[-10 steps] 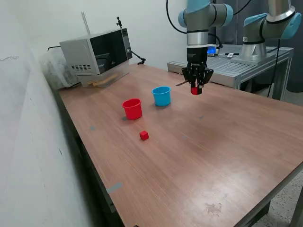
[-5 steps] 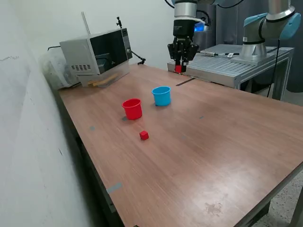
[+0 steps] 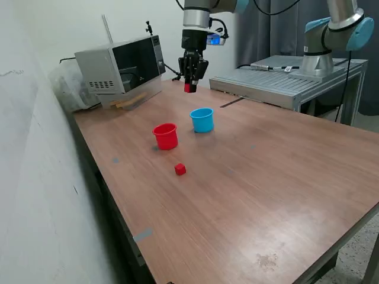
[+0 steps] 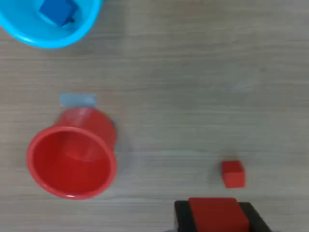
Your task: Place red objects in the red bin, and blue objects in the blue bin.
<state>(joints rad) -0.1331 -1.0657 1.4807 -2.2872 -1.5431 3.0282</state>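
No writing can be read on anything here. At the upper left of the exterior view a boxy grey microwave (image 3: pixel 121 70) with a dark door sits at the back of the wooden table (image 3: pixel 254 195), which has a smooth brown grain, a few scuffs and bits of grey tape. Moving right, the red cup (image 3: pixel 165 136), round, tapered plastic with a rolled rim, stands open near the table's middle; the wrist view shows it empty. Just below it in the frame a small red cube (image 3: pixel 180 169) lies alone on the wood. To the cup's right stands the light blue cup (image 3: pixel 202 119), same shape, with a dark blue cube (image 4: pixel 58 9) inside, seen in the wrist view. Above both cups, top centre, the gripper (image 3: pixel 189 87) hangs in the air, its jaws clamped on a second red cube (image 3: pixel 188 88). At the upper right sits a grey metal bench (image 3: pixel 284 77) carrying another arm's base, before a dark curtain and pale wall.
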